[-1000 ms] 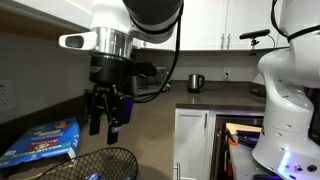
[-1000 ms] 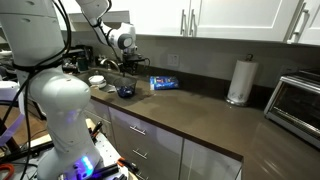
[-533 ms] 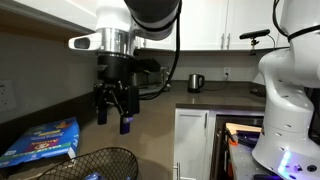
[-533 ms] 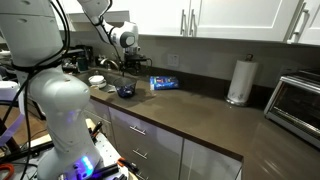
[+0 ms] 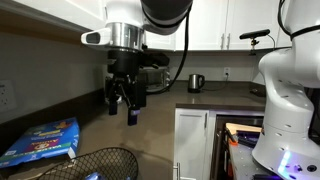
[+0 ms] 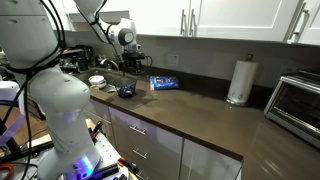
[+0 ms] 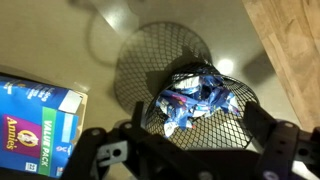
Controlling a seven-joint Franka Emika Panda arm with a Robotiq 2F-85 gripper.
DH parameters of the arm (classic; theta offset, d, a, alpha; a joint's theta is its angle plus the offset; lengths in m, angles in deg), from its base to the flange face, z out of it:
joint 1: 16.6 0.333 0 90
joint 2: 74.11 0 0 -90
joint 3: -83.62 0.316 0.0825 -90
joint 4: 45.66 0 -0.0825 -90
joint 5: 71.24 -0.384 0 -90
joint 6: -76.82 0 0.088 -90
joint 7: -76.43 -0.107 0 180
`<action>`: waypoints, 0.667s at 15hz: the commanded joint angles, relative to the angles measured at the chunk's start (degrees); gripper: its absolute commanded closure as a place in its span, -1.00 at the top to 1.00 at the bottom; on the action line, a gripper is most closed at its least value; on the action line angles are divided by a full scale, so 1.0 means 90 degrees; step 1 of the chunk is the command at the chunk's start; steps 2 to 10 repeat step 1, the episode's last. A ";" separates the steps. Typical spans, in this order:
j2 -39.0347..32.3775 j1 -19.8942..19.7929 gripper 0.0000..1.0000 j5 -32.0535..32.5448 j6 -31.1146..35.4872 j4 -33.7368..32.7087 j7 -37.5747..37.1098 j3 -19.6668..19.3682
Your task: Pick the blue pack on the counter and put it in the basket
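- Wrist view: blue pack lies inside basket, on the mesh floor toward the side nearest the cam. Drop looks done, so step in hand = back off clean.
- Fingers in an exterior view: spread wide, nothing btwn them, hanging above the basket rim, apart from it.
- Doing it well: go straight up first, no sideways swing till clear of the rim. Wire basket prob. light, and a knock could tip it or skid it along the bench.
- Keep off the flat blue box, which sits just beside the basket.
- Check nothing drapes over the rim. From the wrist cam the pack looks wholly inside.
- Pack look: small, crumpled, crinkly shiny wrap, blue w/ whitish marks, far smaller than the basket. Prob. light + floppy, so it should stay put.
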 commanded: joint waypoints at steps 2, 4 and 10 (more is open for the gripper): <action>0.0450 0.0000 1.00 0.0302 -0.0164 0.0326 -0.0513 -0.0014; 0.0450 0.0000 1.00 0.0302 -0.0164 0.0326 -0.0513 -0.0014; 0.0450 0.0000 1.00 0.0302 -0.0164 0.0326 -0.0513 -0.0014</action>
